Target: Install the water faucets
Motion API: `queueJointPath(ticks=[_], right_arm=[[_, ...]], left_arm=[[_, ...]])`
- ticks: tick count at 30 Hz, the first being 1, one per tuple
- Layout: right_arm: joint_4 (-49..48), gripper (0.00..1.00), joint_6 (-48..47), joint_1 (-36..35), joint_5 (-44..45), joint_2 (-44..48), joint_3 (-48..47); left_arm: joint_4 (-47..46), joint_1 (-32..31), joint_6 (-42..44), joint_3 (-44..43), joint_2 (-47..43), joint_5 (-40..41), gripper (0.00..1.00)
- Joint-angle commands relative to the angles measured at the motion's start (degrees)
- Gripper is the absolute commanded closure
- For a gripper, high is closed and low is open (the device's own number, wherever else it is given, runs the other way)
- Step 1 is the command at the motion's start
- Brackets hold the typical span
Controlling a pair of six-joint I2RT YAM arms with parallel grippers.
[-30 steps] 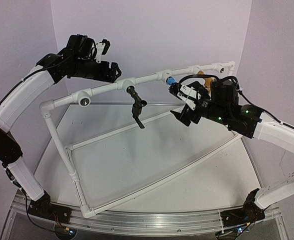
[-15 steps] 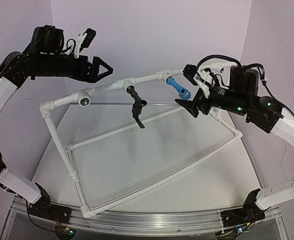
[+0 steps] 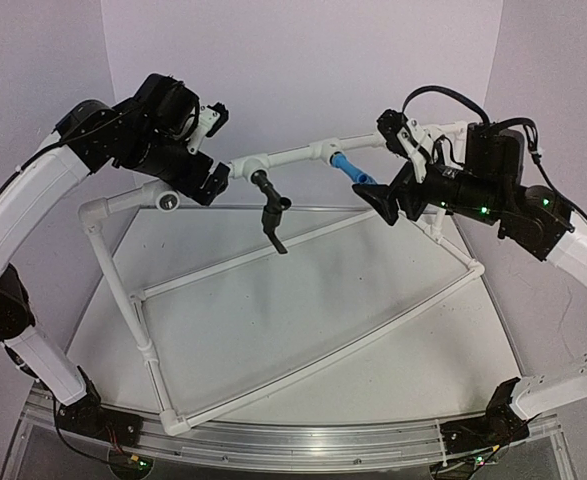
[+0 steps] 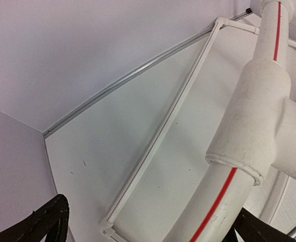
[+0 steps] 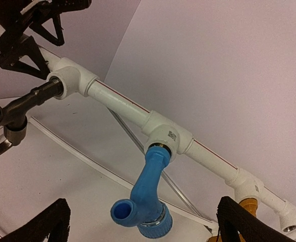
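Note:
The blue faucet point(image 3: 353, 172) hangs from a tee of the white pipe frame point(image 3: 293, 155); the right wrist view shows it point(image 5: 150, 196) with spout and knob low. My right gripper point(image 3: 385, 165) is open just right of it, jaws wide on either side of the knob point(image 5: 142, 224), not touching. The black faucet point(image 3: 271, 205) sits in the tee to the left point(image 5: 16, 108). The yellow faucet point(image 5: 248, 206) peeks out behind my right finger. My left gripper point(image 3: 216, 150) is open astride the top pipe point(image 4: 253, 101), which runs close to one finger point(image 4: 269, 229).
An empty socket fitting point(image 3: 168, 203) faces forward near the frame's left corner. Another open fitting point(image 5: 289, 227) ends the top pipe on the right. The frame's lower rails point(image 3: 303, 365) lie on the white table, with purple walls behind.
My right gripper has drawn back up and to the right off the blue faucet, which now hangs free. My left gripper swung out left, then came down over the top pipe.

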State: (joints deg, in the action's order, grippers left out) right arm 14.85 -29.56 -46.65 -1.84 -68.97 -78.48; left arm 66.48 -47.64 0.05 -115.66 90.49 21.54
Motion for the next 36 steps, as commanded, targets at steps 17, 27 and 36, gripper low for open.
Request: queueJointPath(ticks=[17,27,36], right_arm=[[0.1,0.02,7.7,2.1,1.8,1.0,-1.9],[0.2,0.02,8.8,2.1,0.0,2.0,-1.3],[0.2,0.02,10.6,2.1,-2.9,3.2,-0.6]], left_arm=[[-24.3,18.9,15.2,-1.7,10.1,2.1,0.00],[-15.4,22.0,4.7,-8.9,11.8,-9.5,0.00],[-11.3,17.5,-4.9,3.3,-5.2,-20.6,0.00]])
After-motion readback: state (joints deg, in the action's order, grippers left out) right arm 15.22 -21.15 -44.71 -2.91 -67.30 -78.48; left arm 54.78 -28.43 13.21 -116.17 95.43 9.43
